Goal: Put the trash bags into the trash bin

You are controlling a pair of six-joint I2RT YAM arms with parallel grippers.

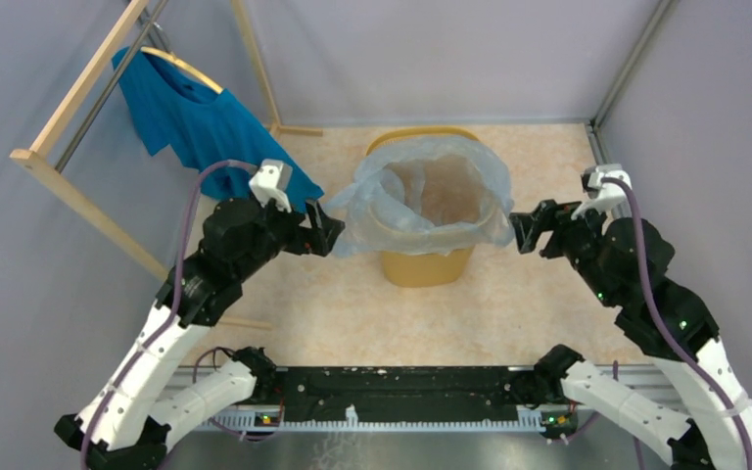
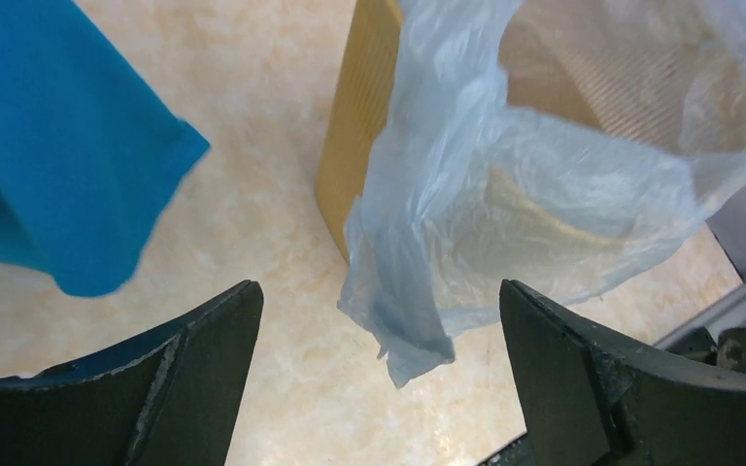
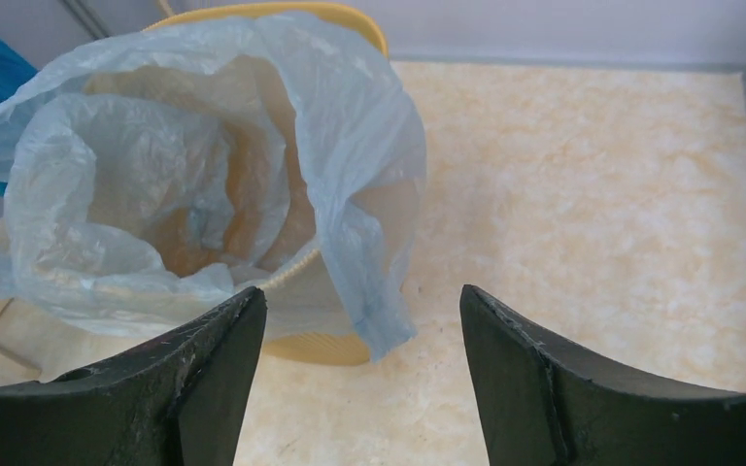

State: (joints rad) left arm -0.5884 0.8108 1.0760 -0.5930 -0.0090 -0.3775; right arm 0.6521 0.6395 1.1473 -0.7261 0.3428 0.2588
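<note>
While trash bag [image 1: 392, 211] drapes over trash bin [image 1: 426, 266] | blue T-shirt [image 1: 196, 122] hangs beside

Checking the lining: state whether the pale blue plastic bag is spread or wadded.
Spread: the pale blue plastic bag drapes open over the yellow mesh bin.

Most of the trash bin [image 1: 426, 266] rim is buried under the trash bag [image 1: 372, 211], so the inside is only seen through film, kinda hazy. In the left wrist view the blue T-shirt [image 2: 49, 146] gets chopped by the top and left edges, and the left fingers [image 2: 194, 388] are clipped at the bottom.
</note>
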